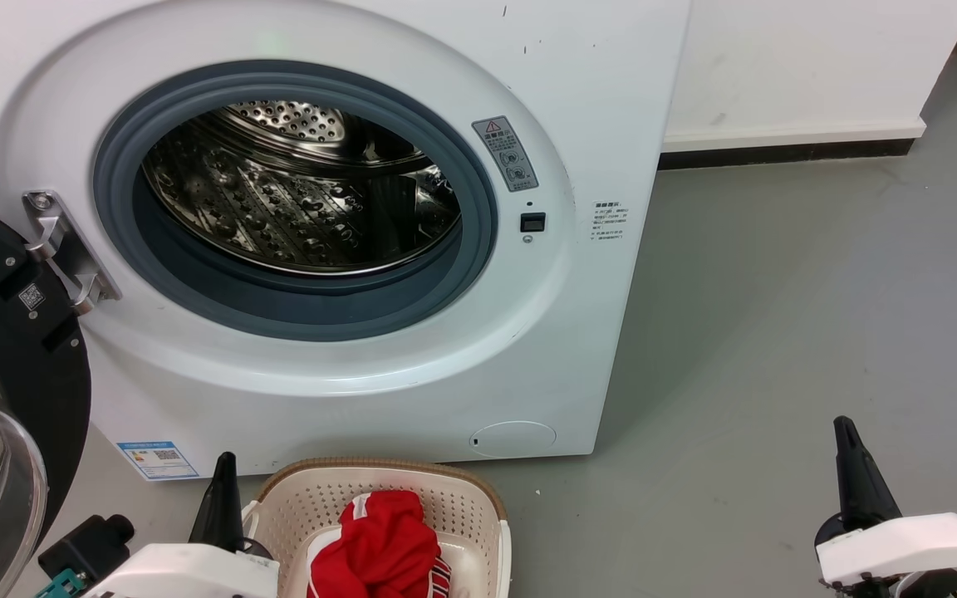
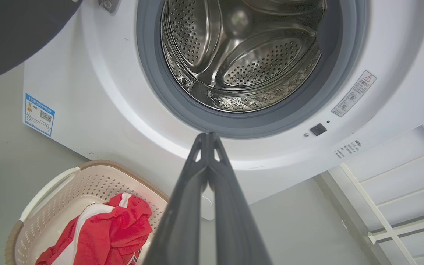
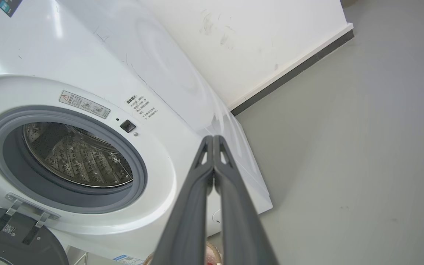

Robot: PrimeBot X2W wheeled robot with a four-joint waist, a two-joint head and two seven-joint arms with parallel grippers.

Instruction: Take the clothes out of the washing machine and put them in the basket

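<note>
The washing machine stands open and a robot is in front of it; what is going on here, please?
A two-armed robot is unloading the washing machine into the basket on the floor before it. The door hangs open at the left, and the steel drum looks empty as far as can be seen. Red clothes lie in the basket. The left tool and the right tool are shut and hold nothing, so the job seems nearly done.

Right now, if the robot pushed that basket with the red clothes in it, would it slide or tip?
Likely slides: the basket looks like thin perforated plastic on a smooth floor. The crumpled clothes probably add little weight, so a high push might tip it.
</note>
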